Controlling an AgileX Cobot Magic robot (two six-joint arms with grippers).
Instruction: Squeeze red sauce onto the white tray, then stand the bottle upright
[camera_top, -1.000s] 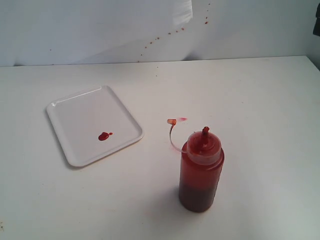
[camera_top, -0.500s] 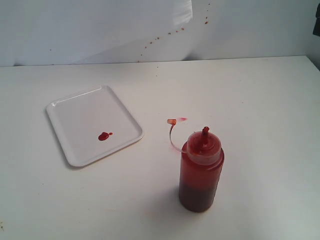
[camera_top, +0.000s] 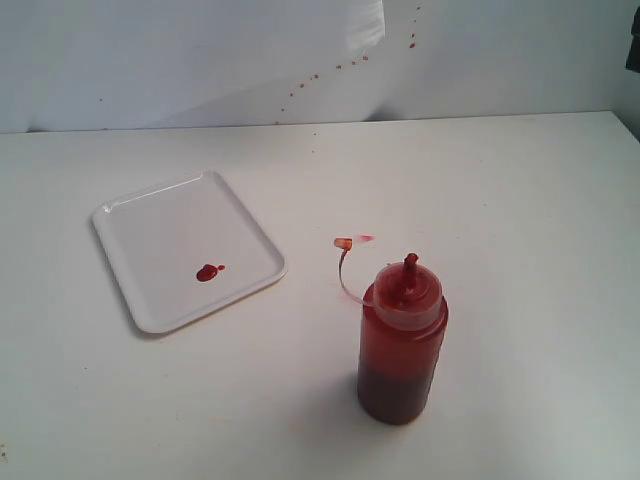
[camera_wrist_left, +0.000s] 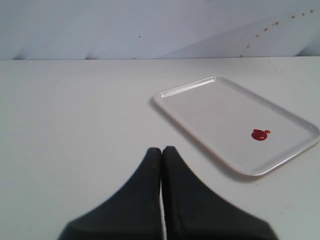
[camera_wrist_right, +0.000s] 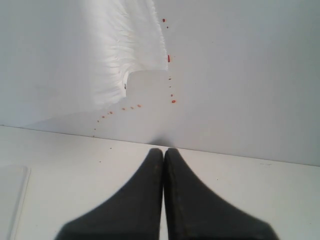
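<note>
The bottle (camera_top: 402, 345) stands upright on the table at front right, red sauce showing through its sides, its tethered tip cap (camera_top: 343, 243) hanging open to the left. The white tray (camera_top: 186, 248) lies flat to the left, and a small blob of red sauce (camera_top: 208, 271) sits on it. In the left wrist view the white tray (camera_wrist_left: 235, 120) and the red sauce (camera_wrist_left: 259, 134) lie ahead of my left gripper (camera_wrist_left: 162, 150), which is shut on nothing. My right gripper (camera_wrist_right: 163, 151) is also shut and empty, facing the back wall. Neither gripper appears in the exterior view.
A faint pinkish smear (camera_top: 366, 238) marks the table beside the tip cap. Small red splatters (camera_top: 330, 72) dot the white back wall. A corner of the tray (camera_wrist_right: 11, 200) shows at the edge of the right wrist view.
</note>
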